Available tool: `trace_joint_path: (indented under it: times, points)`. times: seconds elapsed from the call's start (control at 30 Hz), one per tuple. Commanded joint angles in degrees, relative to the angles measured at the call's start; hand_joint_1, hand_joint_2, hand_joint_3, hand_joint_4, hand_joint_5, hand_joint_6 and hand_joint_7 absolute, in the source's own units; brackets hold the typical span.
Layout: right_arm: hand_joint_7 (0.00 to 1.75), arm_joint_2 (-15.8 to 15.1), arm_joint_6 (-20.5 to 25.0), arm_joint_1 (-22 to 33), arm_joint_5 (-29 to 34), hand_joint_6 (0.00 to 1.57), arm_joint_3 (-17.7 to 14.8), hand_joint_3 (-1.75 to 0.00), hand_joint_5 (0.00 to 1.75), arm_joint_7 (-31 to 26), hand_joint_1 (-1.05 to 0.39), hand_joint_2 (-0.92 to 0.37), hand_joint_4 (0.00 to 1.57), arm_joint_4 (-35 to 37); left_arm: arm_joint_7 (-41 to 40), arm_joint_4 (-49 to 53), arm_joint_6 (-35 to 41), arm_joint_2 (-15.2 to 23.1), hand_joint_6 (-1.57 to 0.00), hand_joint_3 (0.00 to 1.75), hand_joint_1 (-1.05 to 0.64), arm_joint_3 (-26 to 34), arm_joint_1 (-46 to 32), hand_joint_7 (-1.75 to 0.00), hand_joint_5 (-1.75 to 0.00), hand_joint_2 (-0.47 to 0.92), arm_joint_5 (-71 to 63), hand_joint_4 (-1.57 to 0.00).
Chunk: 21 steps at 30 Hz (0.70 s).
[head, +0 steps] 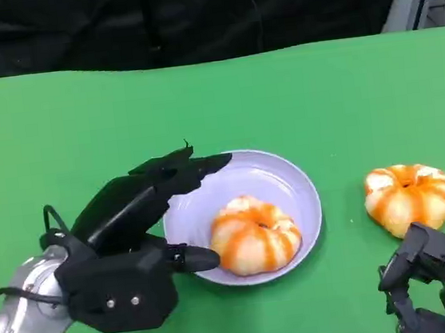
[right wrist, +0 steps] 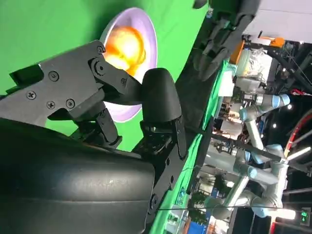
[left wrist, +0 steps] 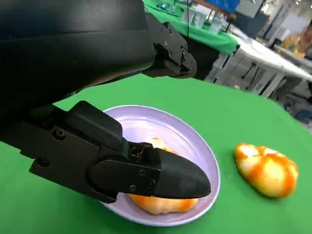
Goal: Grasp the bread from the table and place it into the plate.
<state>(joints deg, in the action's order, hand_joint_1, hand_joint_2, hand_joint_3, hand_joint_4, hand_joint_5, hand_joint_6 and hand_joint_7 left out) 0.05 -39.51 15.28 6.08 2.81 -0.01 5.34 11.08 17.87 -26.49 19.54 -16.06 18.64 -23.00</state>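
Now, in the head view, one bread sits in the plate; the left hand is beside that plate, with its fingers spread wide over the near rim and nothing in them; a second bread lies on the green desk, well apart from the plate on the right side; the right hand is just below this bread, near it but not touching, so the right hand is the nearer one; its fingers look curled in, and I cannot tell for sure how far open they are; the bread is round, with no long side.

In the left wrist view, the left hand hangs over the plate; one of its fingers reaches across the bread in the plate but does not hold it; the other bread lies off on the desk.

In the right wrist view, the right hand has its fingers bent, with nothing between them; past them the plate with its bread shows far off.
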Motion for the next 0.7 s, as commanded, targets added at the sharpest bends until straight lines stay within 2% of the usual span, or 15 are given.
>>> trace_joint_path:
  times: [0.03, 0.1, 0.17, 0.7]
  points:
    - [1.65, -0.30, -0.08, 0.31, -0.13, 0.67, -0.14, -0.92, 1.75, -0.29, -0.14, -0.68, 0.81, -0.66, 2.10, -8.09, 1.88, -0.29, -0.50, 0.17, -0.72, 5.19, -7.34, -0.07, -0.16, 0.91, 10.51, -0.46]
    - [1.65, -0.34, -0.04, 0.41, -0.07, 0.67, -0.13, -0.92, 1.75, -0.28, -0.15, -0.68, 0.82, -0.79, 2.70, -10.30, 2.70, -0.34, -0.56, 0.12, -0.63, 6.03, -8.97, -0.07, -0.18, 0.92, 12.40, -0.57]
    - [1.65, -0.35, -0.04, 0.43, -0.06, 0.67, -0.12, -0.93, 1.75, -0.27, -0.15, -0.68, 0.82, -0.81, 3.08, -11.19, 3.32, -0.33, -0.57, 0.11, -0.62, 6.23, -9.41, -0.07, -0.19, 0.92, 12.79, -0.60]
    - [1.66, -0.36, -0.02, 0.44, -0.07, 0.67, -0.11, -0.94, 1.75, -0.28, -0.15, -0.68, 0.82, -0.83, 4.08, -12.14, 4.19, -0.97, -0.59, 0.11, -0.61, 7.01, -9.83, -0.05, -0.15, 0.92, 12.50, -0.62]
